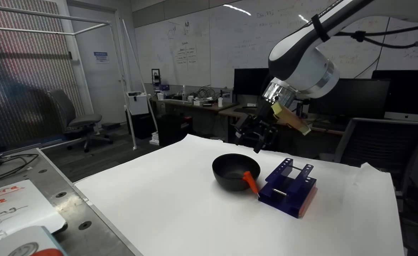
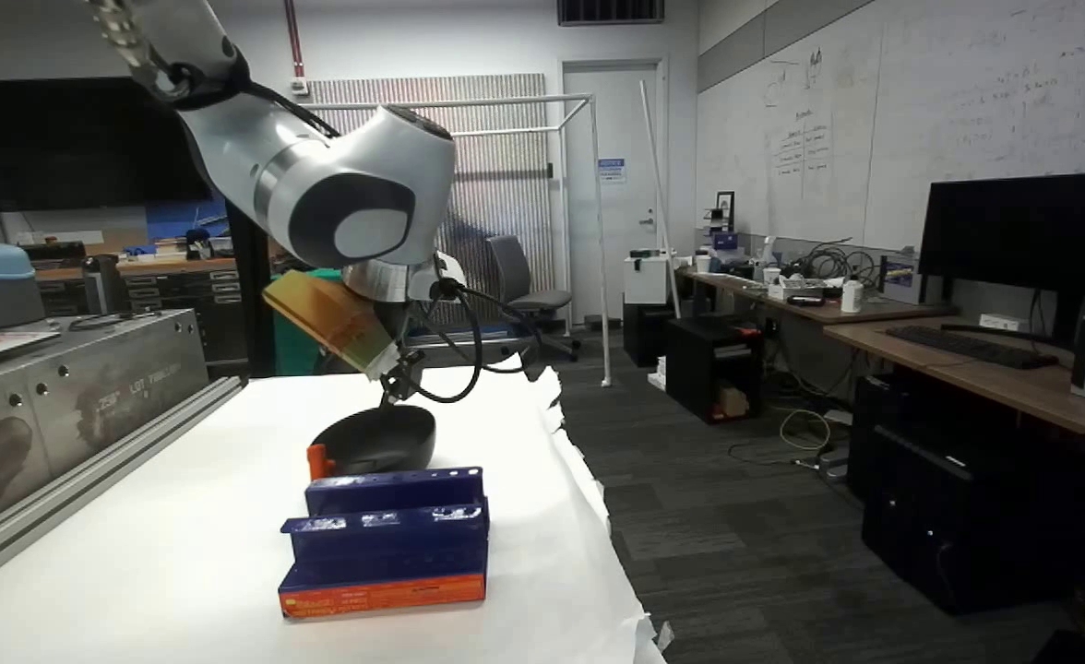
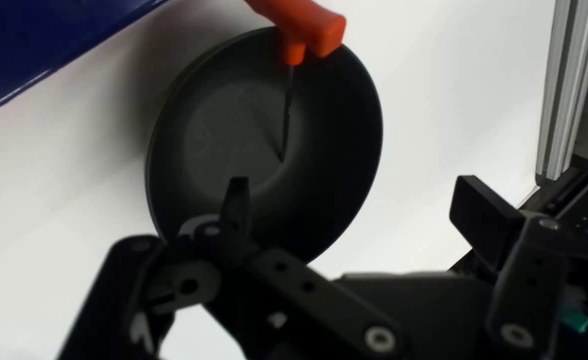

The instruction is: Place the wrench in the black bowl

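The wrench (image 1: 250, 181) has an orange-red T-shaped handle and a thin dark shaft. In the wrist view its handle (image 3: 304, 30) lies over the bowl's rim and its shaft reaches down inside, the tip near the bowl's floor. The handle also shows in an exterior view (image 2: 318, 461). The black bowl (image 1: 226, 174) stands upright on the white-covered table; it also shows in the wrist view (image 3: 229, 135) and in an exterior view (image 2: 386, 438). My gripper (image 1: 248, 143) is open and empty above the bowl, apart from the wrench; its fingers (image 3: 354, 192) are wide apart in the wrist view.
The dark blue box (image 1: 287, 195) with raised rails stands close beside the bowl, near the wrench handle; it shows in an exterior view (image 2: 386, 544) too. A metal rail (image 3: 564, 90) runs along one table edge. A yellow-orange block (image 1: 290, 119) is fixed at my wrist.
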{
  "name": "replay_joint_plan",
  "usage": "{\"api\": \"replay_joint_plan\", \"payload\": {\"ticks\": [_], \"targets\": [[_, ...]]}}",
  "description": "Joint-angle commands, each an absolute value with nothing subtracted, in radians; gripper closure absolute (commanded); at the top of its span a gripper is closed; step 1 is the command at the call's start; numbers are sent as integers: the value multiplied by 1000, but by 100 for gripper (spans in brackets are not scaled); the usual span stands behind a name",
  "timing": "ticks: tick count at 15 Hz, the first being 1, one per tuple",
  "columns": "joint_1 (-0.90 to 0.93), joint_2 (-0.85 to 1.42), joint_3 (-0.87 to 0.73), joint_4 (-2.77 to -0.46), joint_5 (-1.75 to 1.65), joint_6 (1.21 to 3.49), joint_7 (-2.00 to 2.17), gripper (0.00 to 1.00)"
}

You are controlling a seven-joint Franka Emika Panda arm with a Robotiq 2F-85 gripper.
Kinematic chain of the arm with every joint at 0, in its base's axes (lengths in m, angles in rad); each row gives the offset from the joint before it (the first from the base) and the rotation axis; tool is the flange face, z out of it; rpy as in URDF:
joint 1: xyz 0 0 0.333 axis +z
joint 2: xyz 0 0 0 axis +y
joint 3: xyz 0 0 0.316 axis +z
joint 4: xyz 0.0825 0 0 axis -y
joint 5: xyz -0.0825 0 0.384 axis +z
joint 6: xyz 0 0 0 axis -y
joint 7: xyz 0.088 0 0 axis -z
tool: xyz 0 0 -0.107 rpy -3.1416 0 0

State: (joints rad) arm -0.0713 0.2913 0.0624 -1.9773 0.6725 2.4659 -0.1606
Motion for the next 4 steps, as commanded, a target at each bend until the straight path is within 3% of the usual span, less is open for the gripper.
{"api": "replay_joint_plan", "payload": {"ticks": [1,4], "targets": [[-66,186,45,-1987,613,2293,-63,0],[-60,108,27,-1986,541,2084,67,0]]}}
